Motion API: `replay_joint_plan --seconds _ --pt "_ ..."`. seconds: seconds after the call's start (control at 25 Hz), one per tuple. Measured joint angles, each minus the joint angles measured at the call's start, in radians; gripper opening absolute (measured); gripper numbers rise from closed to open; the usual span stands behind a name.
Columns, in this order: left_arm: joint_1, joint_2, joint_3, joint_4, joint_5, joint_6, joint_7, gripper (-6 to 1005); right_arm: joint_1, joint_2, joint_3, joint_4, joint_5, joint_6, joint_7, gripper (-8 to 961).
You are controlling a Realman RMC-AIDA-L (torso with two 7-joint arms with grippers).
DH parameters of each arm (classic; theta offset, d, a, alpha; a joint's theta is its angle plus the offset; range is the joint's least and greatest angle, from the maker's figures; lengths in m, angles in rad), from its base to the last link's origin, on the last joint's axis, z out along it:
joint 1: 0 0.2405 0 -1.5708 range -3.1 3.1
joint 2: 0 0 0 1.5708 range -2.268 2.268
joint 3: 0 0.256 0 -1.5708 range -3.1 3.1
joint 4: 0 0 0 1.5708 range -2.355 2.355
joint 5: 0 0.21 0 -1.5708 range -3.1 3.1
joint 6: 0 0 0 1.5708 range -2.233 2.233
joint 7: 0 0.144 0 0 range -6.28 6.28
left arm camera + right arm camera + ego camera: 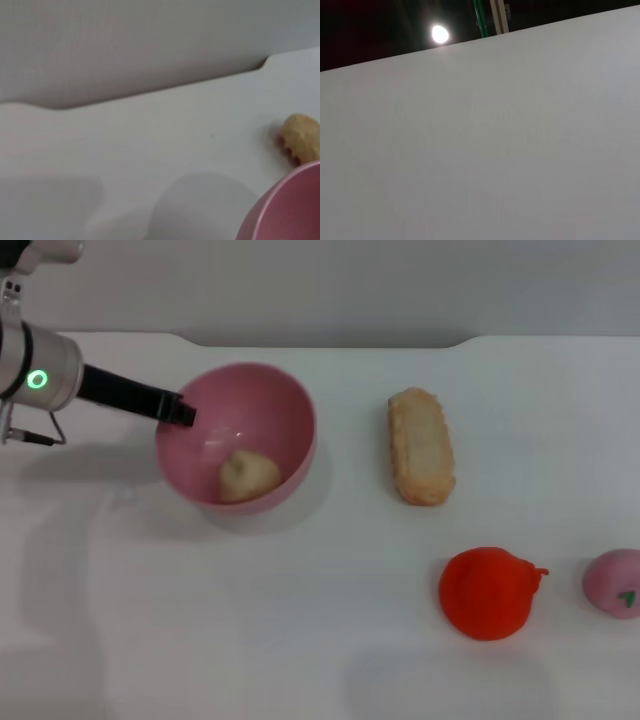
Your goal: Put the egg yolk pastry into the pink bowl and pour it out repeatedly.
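**Pastry in the bowl, left tool at the rim**

We see the left tool [183,410] reaching in from the far left of the worktop [250,640], its dark fingers pinched together on the left rim of the pink bowl [270,405]. The bowl is tipped a little, its opening facing up and toward us. The egg yolk pastry [247,477] lies inside the bowl, against the near part of the inner wall, just to the right of and nearer than the tool's tip, apart from it and not touched by it.

In the left wrist view only a slice of the bowl shows, with an end of the bread [301,137] beyond it; the tool's own fingers do not appear there.

The right tool is out of sight in every view; its wrist camera shows mostly a plain pale surface, with a dark strip and a bright lamp above it.

Counting what lies on the worktop: one pink bowl, one egg yolk pastry, one long crusty bread [421,446] to the right of the bowl, one red-orange round fruit [488,593] nearer and further right, and one small pink fruit [614,582] at the right edge.
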Motion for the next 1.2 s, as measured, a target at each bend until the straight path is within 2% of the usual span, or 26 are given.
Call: replay_joint_plan --seconds 0.24,0.88,1.2 --pt "0.019 0.006 -0.004 0.000 0.001 0.017 0.000 42 0.011 0.000 -0.010 0.005 -0.002 0.003 0.000 593" --pt "0.011 -0.002 0.005 0.001 0.001 0.005 0.003 42 0.024 -0.003 -0.017 0.023 -0.002 0.003 -0.002 593" --pt "0.012 -0.016 0.000 0.002 -0.003 -0.016 0.012 43 0.035 -0.005 -0.017 0.024 -0.002 0.001 -0.002 592"
